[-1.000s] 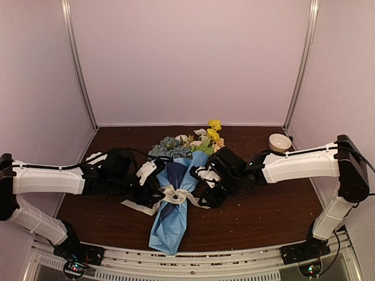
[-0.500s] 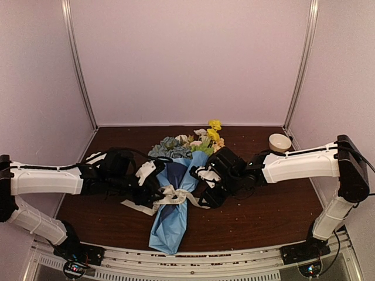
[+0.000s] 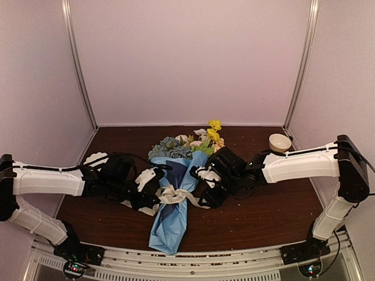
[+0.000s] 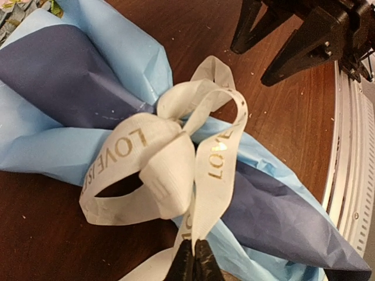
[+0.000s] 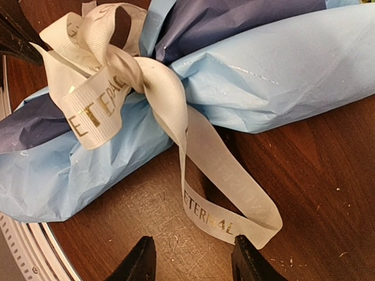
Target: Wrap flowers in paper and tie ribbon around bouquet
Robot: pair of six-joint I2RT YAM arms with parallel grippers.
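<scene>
On tabletop [image 3: 263, 213], bouquet [image 3: 173, 205] laid between both arms, flowers [image 3: 190, 143] pointed toward back wall. Round paper [image 4: 70, 76] waist, ribbon [image 4: 170, 158] knotted, loops loose. At left gripper [image 4: 194, 264], jaws closed, ribbon tail pinched between tips. At right gripper [image 5: 190, 257], jaws parted, nothing held, ribbon end loop lying just ahead. White bowl [image 3: 279, 142] set at far right corner, well apart.
</scene>
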